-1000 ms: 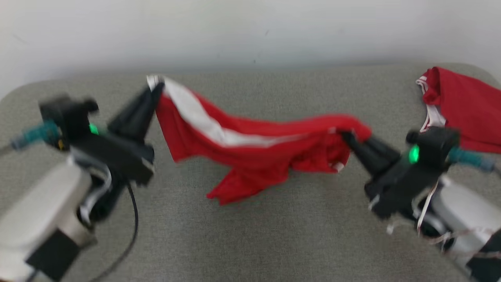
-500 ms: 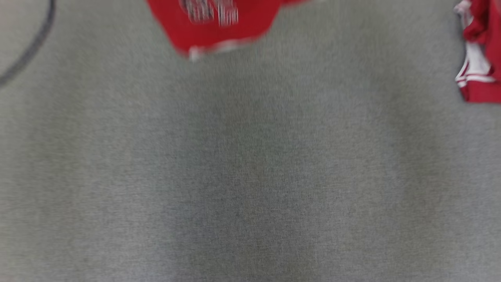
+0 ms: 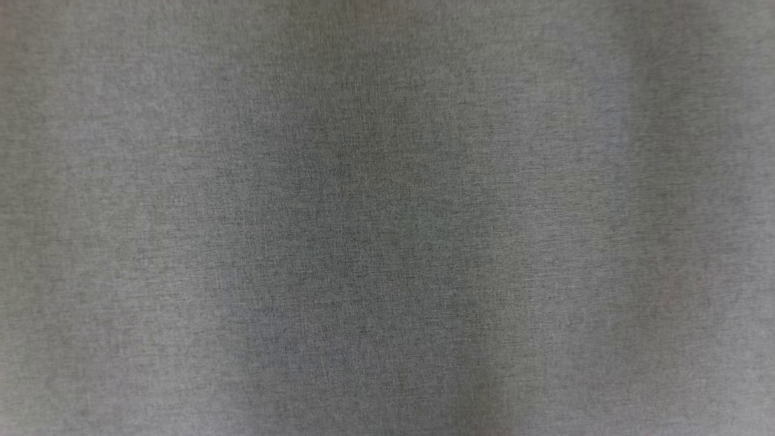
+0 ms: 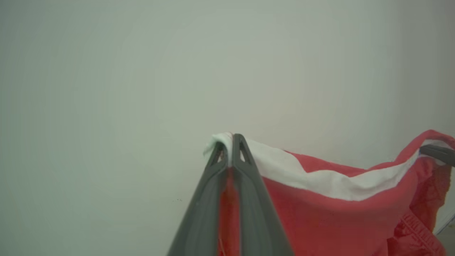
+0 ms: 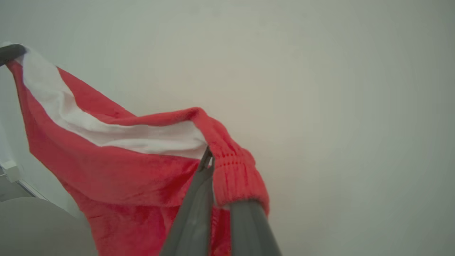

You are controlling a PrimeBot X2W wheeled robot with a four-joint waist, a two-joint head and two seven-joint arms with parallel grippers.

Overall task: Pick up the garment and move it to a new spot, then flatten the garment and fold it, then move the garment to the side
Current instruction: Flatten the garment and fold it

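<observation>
We are spanning the red-and-white garment (image 4: 320, 213) lengthwise: left end effector (image 4: 231, 138) pinching its white corner, right end effector (image 5: 209, 156) pinching the ribbed hem, cloth sagging between them.

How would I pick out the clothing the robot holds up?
Look at the pale wall: against it a garment hangs stretched between the left claw and the right claw, both shut on it. It is bright red with a broad white band and a ribbed cuff.

Red garment (image 4: 337, 217) with a white band, flecked grey surface (image 3: 387, 218), plain off-white wall (image 4: 106, 71)
</observation>
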